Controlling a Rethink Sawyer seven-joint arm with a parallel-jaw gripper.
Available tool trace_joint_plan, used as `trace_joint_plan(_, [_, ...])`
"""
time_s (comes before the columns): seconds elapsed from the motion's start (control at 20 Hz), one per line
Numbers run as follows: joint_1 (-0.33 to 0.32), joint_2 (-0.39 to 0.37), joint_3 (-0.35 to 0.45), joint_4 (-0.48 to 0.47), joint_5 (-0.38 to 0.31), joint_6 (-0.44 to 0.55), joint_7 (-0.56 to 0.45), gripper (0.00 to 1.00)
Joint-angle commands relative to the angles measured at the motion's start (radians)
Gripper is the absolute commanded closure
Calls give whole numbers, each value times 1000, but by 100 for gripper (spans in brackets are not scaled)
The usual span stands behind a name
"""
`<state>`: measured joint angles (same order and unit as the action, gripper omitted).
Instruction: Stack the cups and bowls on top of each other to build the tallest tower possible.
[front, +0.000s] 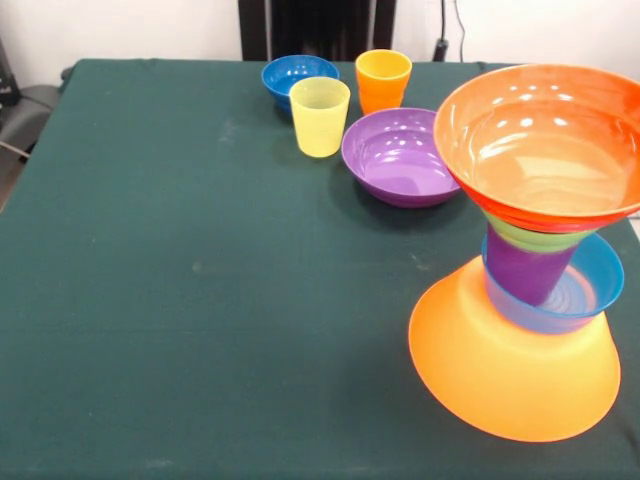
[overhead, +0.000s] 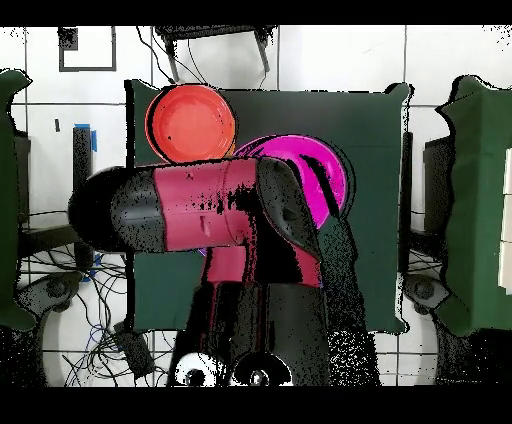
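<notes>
nearest, on the dark green cloth-covered table (front: 180, 300), the tower (front: 530, 250): big yellow-orange translucent plastic bowl (front: 510, 380) upside down as base, then light blue small bowl (front: 590, 290), purple tapered cup (front: 525, 272) inverted inside it, green rim (front: 535, 238), wide orange-red bowl (front: 540, 140) on top. looks top-heavy on that narrow cup; any nudge or off-centre load could likely tip it. farther back, loose purple medium bowl (front: 398, 158), yellow tumbler (front: 320, 116), orange tumbler (front: 383, 80), dark blue small bowl (front: 298, 76). overhead, pink large bowl (overhead: 330, 175) half under the red and black arm (overhead: 220, 215). claw closed on the pink bowl, holding it up. white wall behind, cables around.
</notes>
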<state>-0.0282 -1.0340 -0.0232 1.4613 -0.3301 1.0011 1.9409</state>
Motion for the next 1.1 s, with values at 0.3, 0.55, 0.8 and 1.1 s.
trace_joint_plan(0.3, [63,126,114,8,-27,-57,1,100])
trace_joint_plan(0.55, [105,146,94,21,-39,-84,56,100])
trace_joint_plan(0.8, [156,160,62,1,-75,-97,86,100])
trace_joint_plan(1.1, [181,186,42,-14,-91,-147,104,100])
